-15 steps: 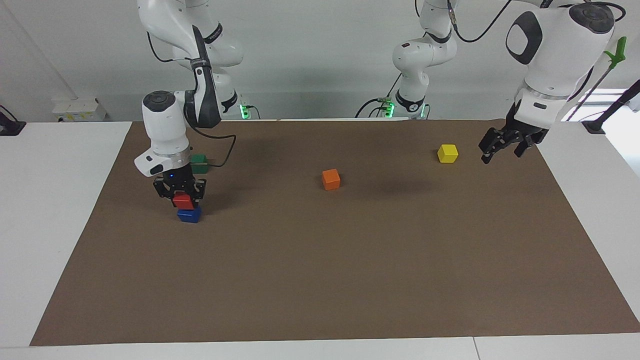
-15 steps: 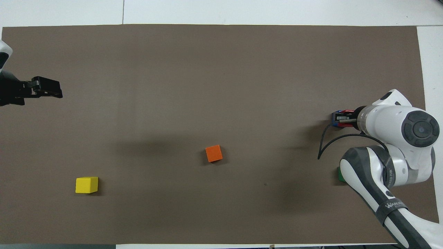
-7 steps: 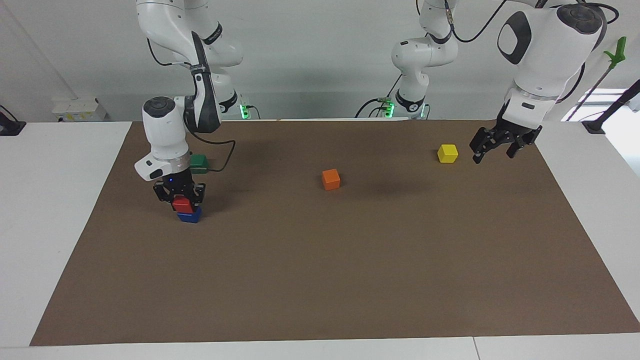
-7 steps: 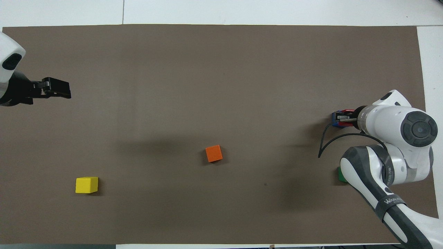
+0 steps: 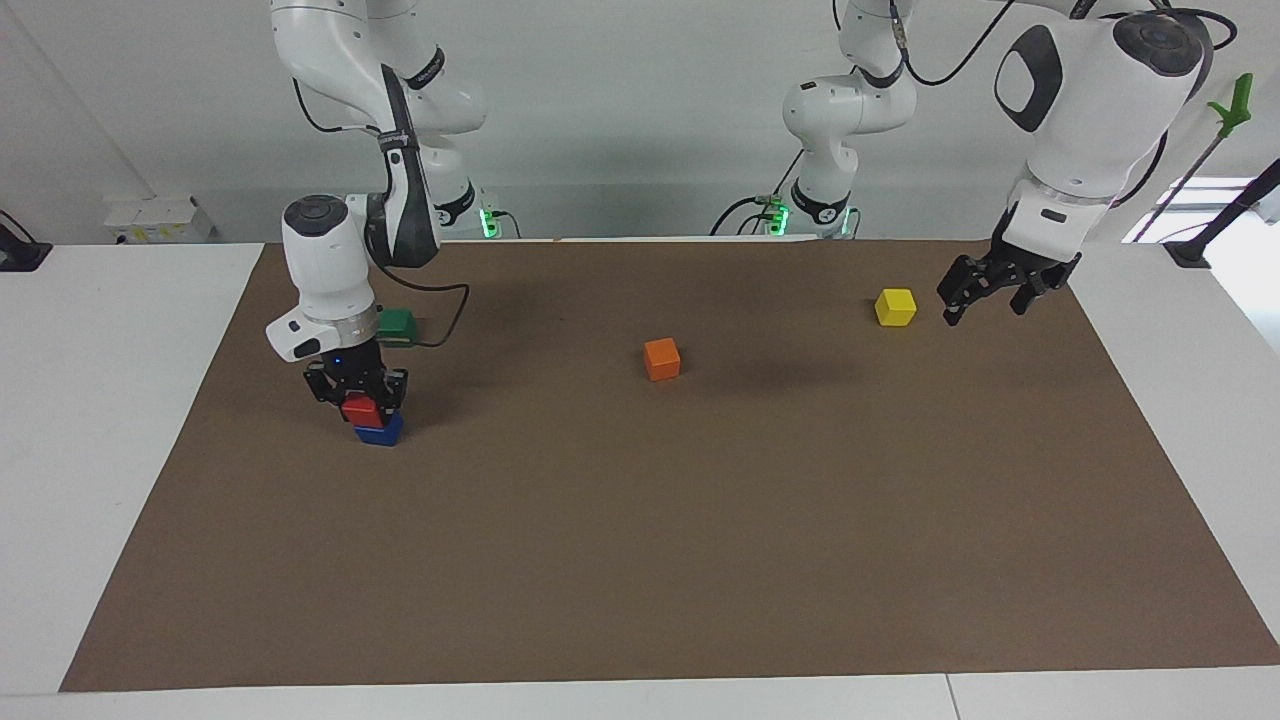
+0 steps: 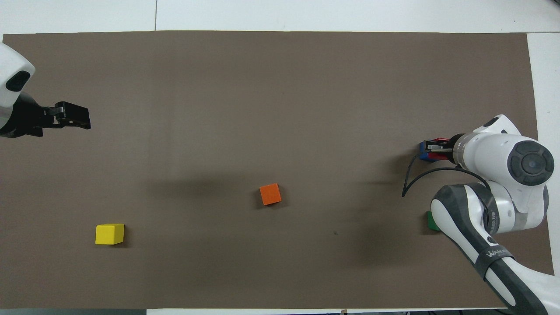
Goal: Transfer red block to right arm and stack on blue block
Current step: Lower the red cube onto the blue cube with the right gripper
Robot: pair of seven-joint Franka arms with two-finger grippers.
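The red block (image 5: 361, 410) rests on top of the blue block (image 5: 380, 431) at the right arm's end of the brown mat. My right gripper (image 5: 359, 403) points straight down and is shut on the red block. From overhead the right arm's wrist hides most of the stack, and only edges of the red block (image 6: 439, 141) and blue block (image 6: 423, 151) show beside the right gripper (image 6: 435, 147). My left gripper (image 5: 982, 294) hangs open and empty in the air beside the yellow cube, at the left arm's end of the mat.
A yellow cube (image 5: 895, 306) lies near the left gripper, an orange cube (image 5: 661, 358) mid-mat, and a green cube (image 5: 397, 324) nearer to the robots than the stack, partly hidden by the right arm. The right arm's cable (image 5: 445, 310) loops beside the green cube.
The right gripper has come down with the red block until it sits on the blue block. The left gripper has drifted toward the yellow cube.
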